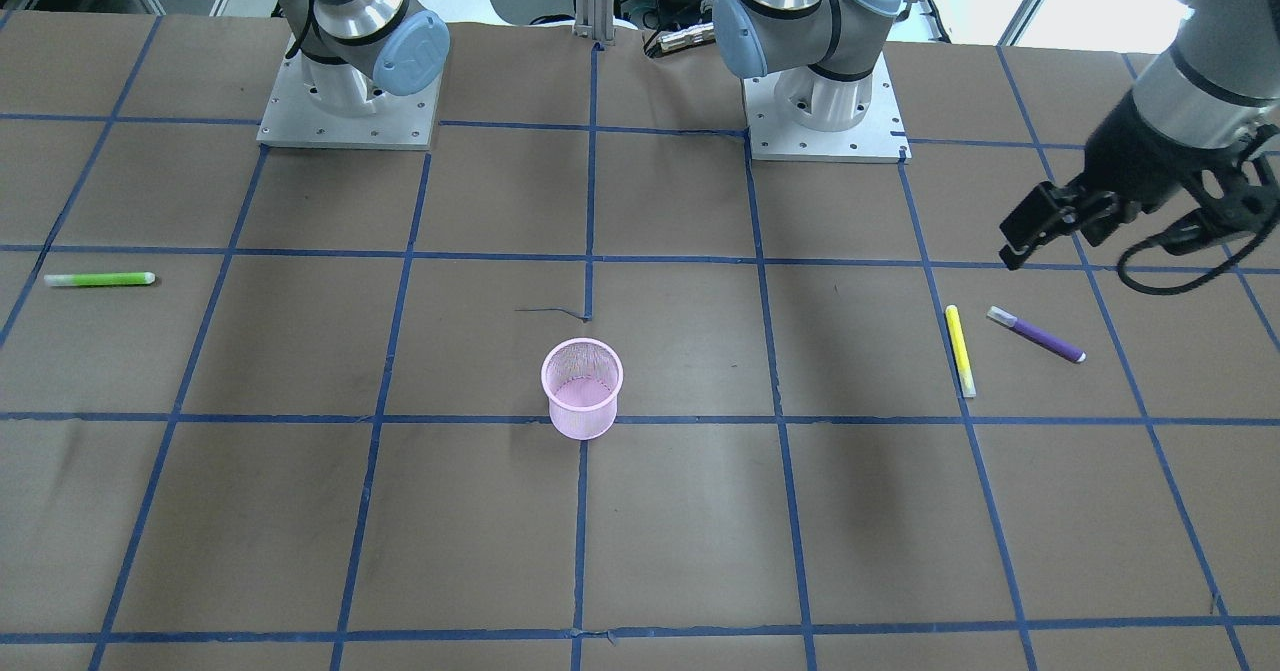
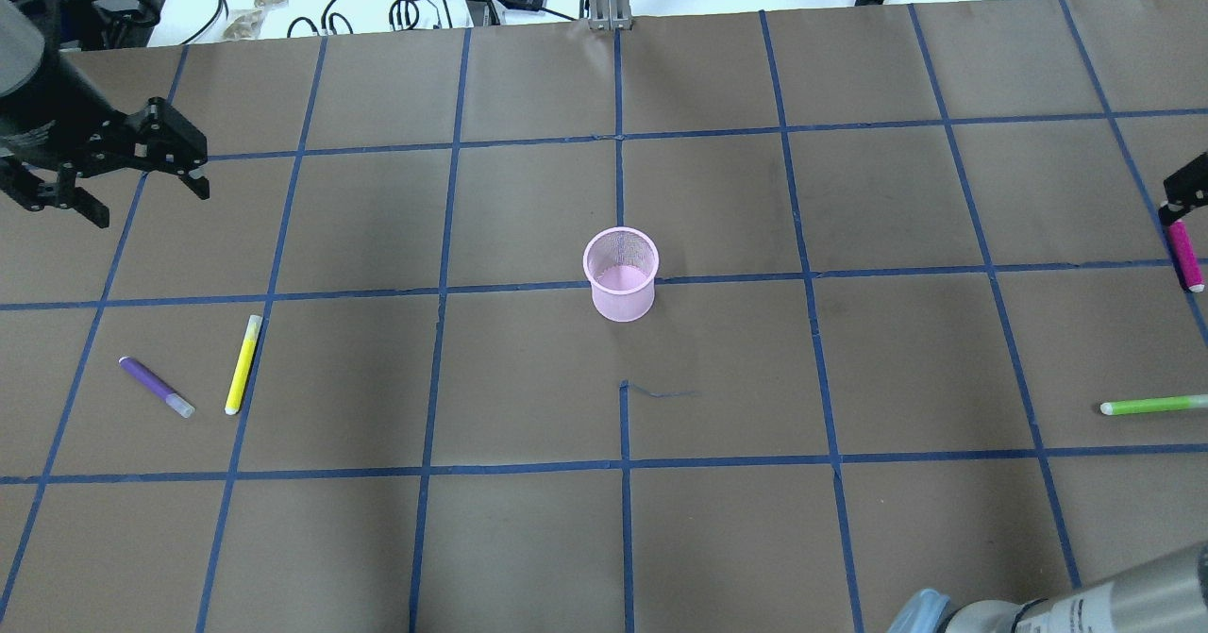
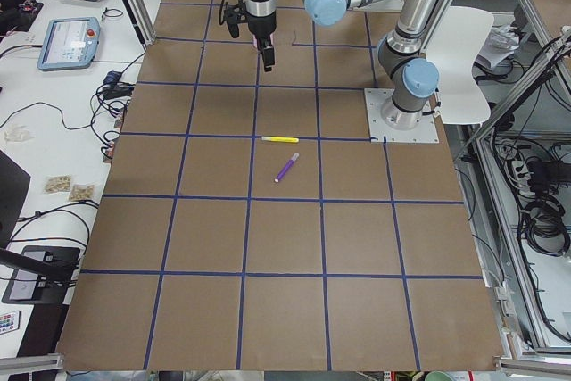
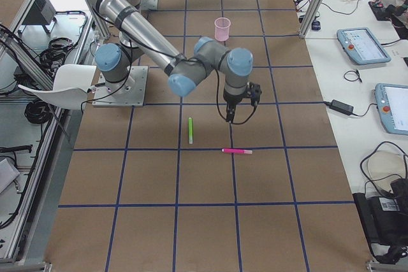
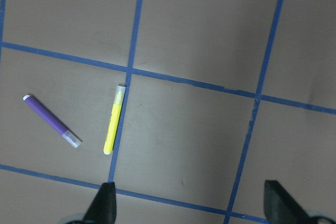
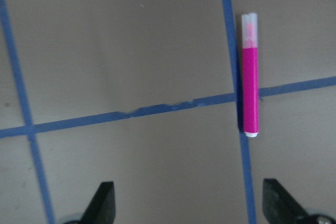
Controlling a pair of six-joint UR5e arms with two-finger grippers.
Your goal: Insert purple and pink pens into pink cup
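The pink mesh cup [image 2: 620,274] stands upright near the table's middle. The purple pen [image 2: 156,387] lies flat at the table's left, also in the left wrist view [image 5: 51,120]. The pink pen [image 2: 1182,256] lies flat at the far right edge, also in the right wrist view [image 6: 250,85]. My left gripper [image 2: 146,204] is open and empty, raised above the table beyond the purple pen. My right gripper [image 6: 189,195] is open and empty, hovering beside the pink pen without touching it.
A yellow pen [image 2: 243,364] lies close beside the purple pen. A green pen [image 2: 1153,405] lies on the right side, nearer the robot than the pink pen. Blue tape lines grid the brown table [image 2: 528,539]. Cables lie beyond the far edge.
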